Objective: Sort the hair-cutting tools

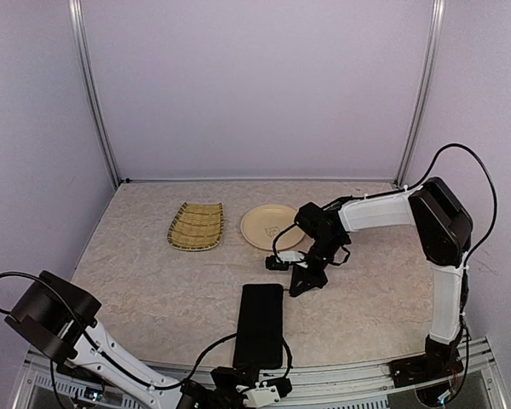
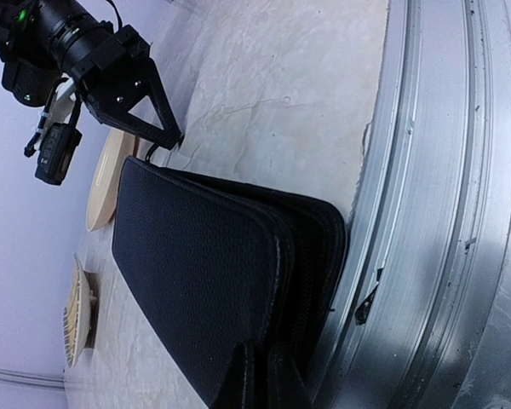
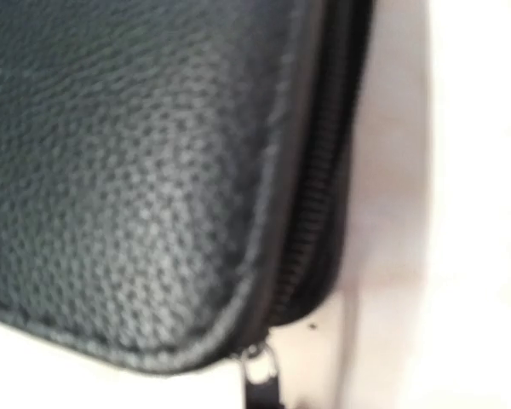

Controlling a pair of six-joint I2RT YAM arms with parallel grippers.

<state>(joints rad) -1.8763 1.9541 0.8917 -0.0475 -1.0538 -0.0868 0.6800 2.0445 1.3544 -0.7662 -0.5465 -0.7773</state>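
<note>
Holding jaws together, the right gripper (image 1: 299, 287) is being poised at the zip pull (image 3: 255, 372), on the far corner of the lengthwise-lying black zip case (image 1: 261, 324).

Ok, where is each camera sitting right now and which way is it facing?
Top: above and behind the arms, looking down on the table; both arms show, right fingers beside the black case.
Left wrist: low at the near edge, looking across the case toward the plate and tray; own fingers unclear.
Right wrist: close over the case's zipper corner; own fingers unseen.
Shared: all show the case; top and left wrist show the right fingers.
</note>
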